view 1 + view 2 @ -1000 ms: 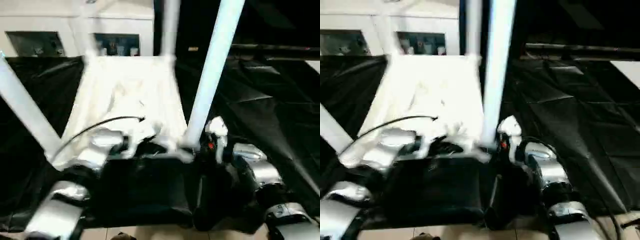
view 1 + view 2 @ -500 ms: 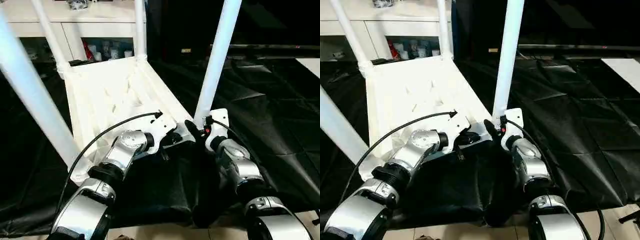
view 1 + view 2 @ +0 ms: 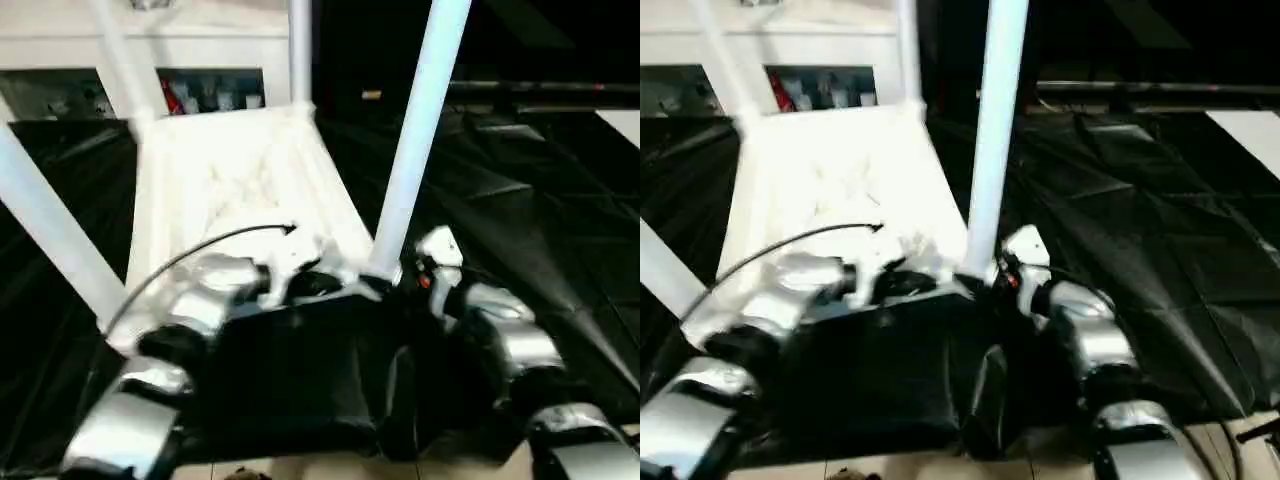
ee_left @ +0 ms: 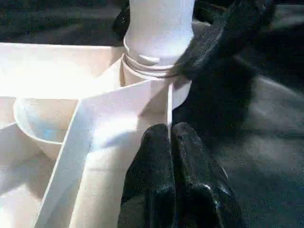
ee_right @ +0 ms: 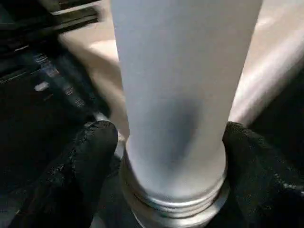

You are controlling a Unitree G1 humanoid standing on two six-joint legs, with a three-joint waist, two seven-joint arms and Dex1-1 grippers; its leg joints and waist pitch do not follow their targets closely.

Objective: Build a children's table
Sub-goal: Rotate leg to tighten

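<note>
Head views: white table [image 3: 235,190] upside down on black cloth [image 3: 560,210], long axis running away from robot, legs pointing up. Near right leg [image 3: 415,130] upright in corner socket. Silver forearms reach forward, meeting at table's near edge.

Left wrist view: left gripper [image 4: 172,142] fingers pinching thin edge wall beside socket.

Right wrist view: right gripper [image 5: 171,142] fingers [image 5: 92,156] spread either side of leg base; contact unclear. No readable writing.

table legs [image 3: 418,130] cut off above, cabinet contents [image 3: 205,92] blurred
</note>
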